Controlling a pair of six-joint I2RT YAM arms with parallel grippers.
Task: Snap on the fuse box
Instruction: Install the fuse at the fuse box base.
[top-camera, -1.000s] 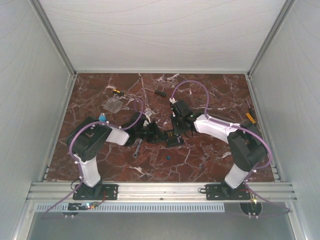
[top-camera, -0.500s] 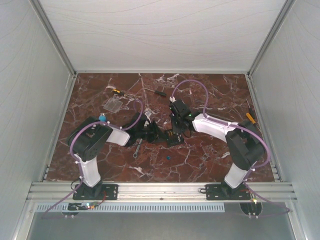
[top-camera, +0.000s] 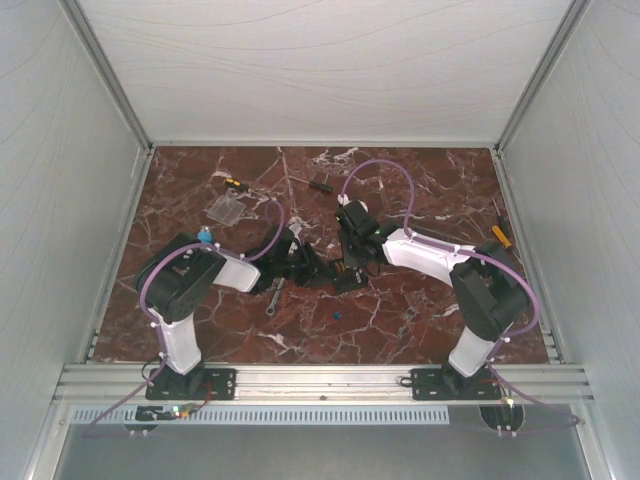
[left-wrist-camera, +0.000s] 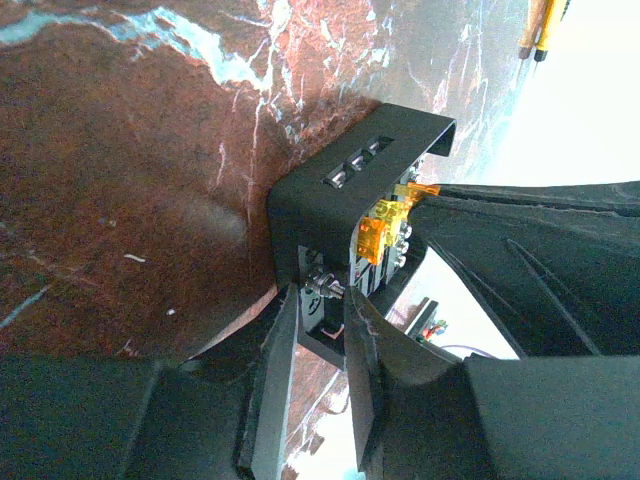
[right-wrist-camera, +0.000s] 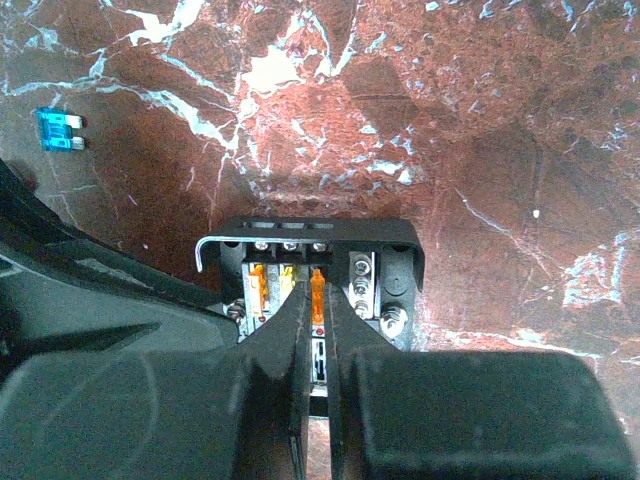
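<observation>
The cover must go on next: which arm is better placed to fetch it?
Left, probably: the clear cover lies far left; the right gripper must reach across. Yet the left gripper clamps the fuse box.

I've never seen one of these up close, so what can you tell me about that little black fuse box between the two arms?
The fuse box is a small, squarish black plastic housing with its inside exposed and no cover on it. A row of orange-yellow fuses and silvery screw terminals show inside. It sits on the red marble table, near the middle. The left gripper appears clamped on one edge. The right gripper, shut, has its tips among the fuses.
</observation>
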